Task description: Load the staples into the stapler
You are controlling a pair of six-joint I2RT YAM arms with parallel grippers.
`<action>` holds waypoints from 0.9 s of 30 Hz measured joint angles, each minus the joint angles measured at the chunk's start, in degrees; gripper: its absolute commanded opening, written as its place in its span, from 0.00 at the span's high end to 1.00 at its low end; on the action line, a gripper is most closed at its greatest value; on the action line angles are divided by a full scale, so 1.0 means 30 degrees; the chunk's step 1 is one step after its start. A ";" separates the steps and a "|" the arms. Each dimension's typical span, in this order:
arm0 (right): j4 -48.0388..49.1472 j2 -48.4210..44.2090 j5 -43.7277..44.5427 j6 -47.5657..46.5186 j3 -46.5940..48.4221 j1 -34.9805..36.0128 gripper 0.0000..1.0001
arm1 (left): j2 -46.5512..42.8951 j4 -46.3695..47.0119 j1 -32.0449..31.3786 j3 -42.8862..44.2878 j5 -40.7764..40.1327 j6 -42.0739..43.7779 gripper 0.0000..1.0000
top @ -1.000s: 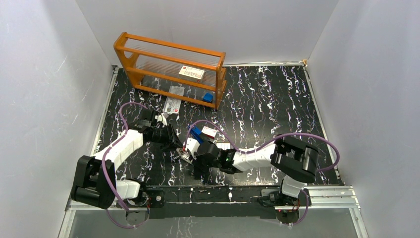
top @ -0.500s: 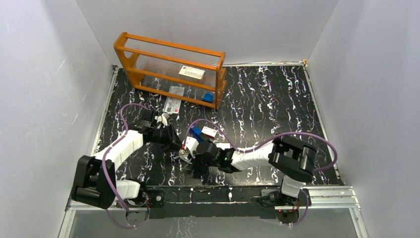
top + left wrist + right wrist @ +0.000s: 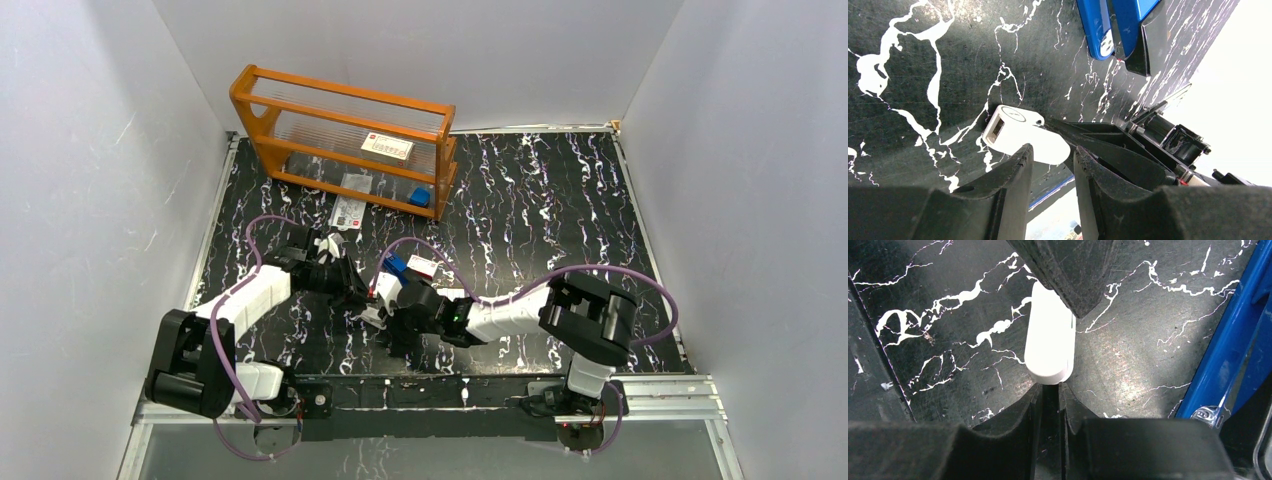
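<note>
Small white case (image 3: 1048,340) on black table (image 3: 923,60), left gripper (image 3: 1053,150) spread over one end, right gripper (image 3: 1050,386) squeezed nearly together at the other, blue stapler (image 3: 1128,20) nearby.

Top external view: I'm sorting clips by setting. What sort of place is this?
Probably a robot lab test cell: plain white walls box in a black marble-patterned tabletop, and two white-and-black robot arms are bolted at its near edge.
</note>
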 measured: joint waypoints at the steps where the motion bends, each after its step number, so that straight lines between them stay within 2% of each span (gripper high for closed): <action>1: 0.0015 0.0007 -0.0058 0.0015 -0.0007 -0.0022 0.72 | 0.0000 0.0058 0.0000 0.0000 0.0000 -0.0058 0.66; 4: 0.0015 -0.0015 -0.0299 0.0138 -0.0015 -0.0095 0.65 | -0.0022 0.0109 0.0000 0.0000 -0.0124 -0.0204 0.61; 8: -0.0364 -0.0510 -0.1013 0.0532 -0.0277 -0.0211 0.44 | -0.0197 0.0109 0.0000 0.0000 -0.0627 -0.0350 0.52; 11: -0.0940 -0.1392 -0.1486 0.1486 -0.0707 -0.0233 0.37 | -0.0510 0.0087 0.0000 0.0000 -0.1304 -0.0415 0.51; 17: -0.1727 -0.2448 -0.0816 0.4430 -0.0204 -0.0233 0.42 | -0.0794 0.0073 0.0000 -0.0299 -0.2652 -0.0474 0.61; 21: -0.3184 -0.2120 0.0299 0.5610 0.1508 -0.0233 0.48 | -0.0787 0.0029 0.0000 -0.0554 -0.2725 -0.0488 0.63; 27: -0.4524 -0.1676 0.2157 0.6965 0.2637 -0.0248 0.50 | -0.0561 0.0087 0.0000 -0.0729 -0.2550 -0.0612 0.72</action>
